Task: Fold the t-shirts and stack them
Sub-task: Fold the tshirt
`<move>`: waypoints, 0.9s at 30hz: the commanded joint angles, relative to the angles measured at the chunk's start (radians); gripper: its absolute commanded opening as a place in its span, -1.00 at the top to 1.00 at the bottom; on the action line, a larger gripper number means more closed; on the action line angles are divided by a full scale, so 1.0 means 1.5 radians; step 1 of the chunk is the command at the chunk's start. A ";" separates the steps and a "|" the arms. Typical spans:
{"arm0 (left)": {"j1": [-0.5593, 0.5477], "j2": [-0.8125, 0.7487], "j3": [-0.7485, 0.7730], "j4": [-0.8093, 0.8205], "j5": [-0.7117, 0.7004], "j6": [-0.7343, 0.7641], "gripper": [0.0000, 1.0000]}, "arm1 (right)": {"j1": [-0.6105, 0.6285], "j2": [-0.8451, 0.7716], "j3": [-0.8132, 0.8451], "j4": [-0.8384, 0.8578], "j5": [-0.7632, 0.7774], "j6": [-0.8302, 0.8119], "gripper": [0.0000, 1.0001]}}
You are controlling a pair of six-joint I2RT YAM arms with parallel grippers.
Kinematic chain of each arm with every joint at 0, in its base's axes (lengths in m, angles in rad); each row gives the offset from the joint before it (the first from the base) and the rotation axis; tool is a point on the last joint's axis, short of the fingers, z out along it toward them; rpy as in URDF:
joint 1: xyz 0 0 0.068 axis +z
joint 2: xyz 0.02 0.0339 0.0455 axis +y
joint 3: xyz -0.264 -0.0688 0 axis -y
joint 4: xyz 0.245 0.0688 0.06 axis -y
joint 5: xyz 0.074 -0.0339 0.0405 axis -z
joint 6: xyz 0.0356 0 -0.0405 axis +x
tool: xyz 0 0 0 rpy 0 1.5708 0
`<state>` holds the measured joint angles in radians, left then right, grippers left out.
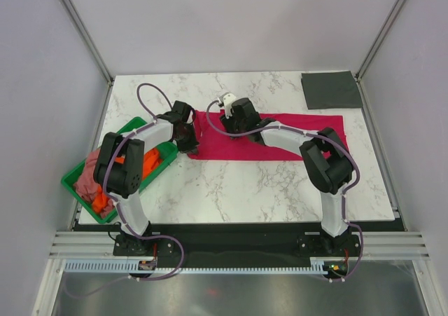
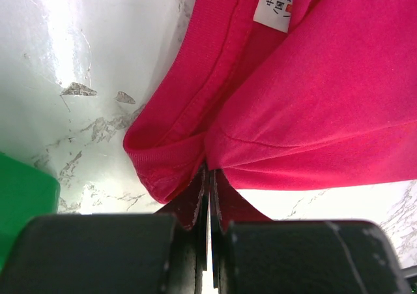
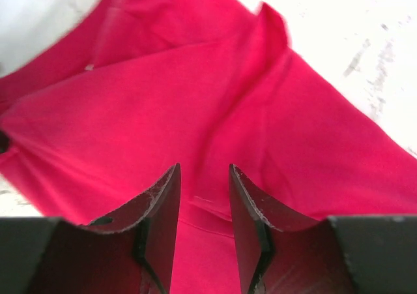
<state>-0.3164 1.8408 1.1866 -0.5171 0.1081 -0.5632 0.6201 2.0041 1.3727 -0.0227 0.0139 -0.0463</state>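
Observation:
The crimson-red t-shirt [image 1: 280, 137] lies spread across the middle of the marble table, partly folded. My left gripper [image 1: 190, 146] is shut on its left edge, and the left wrist view shows the cloth [image 2: 300, 98] pinched between the closed jaws [image 2: 210, 176]. My right gripper [image 1: 234, 128] is open just above the shirt's upper left part, with red cloth [image 3: 195, 98] under the fingers [image 3: 203, 170]. A dark grey t-shirt [image 1: 331, 90] lies folded at the back right corner. Orange [image 1: 150, 163] and dusty pink [image 1: 87, 179] t-shirts are bunched in the tray.
A green plastic tray [image 1: 119, 130] stands at the table's left edge, and its corner shows in the left wrist view [image 2: 23, 190]. Metal frame posts rise at the back corners. The black arm-base rail runs along the near edge.

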 commanded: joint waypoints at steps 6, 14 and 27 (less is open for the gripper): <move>0.001 0.021 0.021 -0.005 -0.009 0.016 0.96 | 0.031 0.014 0.003 0.038 -0.013 -0.071 0.11; 0.001 0.025 0.027 -0.005 -0.006 0.016 0.95 | 0.040 0.020 -0.011 0.036 0.037 -0.094 0.17; 0.001 0.018 0.022 -0.008 -0.013 0.019 0.95 | 0.042 0.033 -0.013 0.036 0.062 -0.102 0.22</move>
<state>-0.3164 1.8565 1.1980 -0.5240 0.1101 -0.5632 0.6731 2.0468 1.3594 0.0006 0.0734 -0.1856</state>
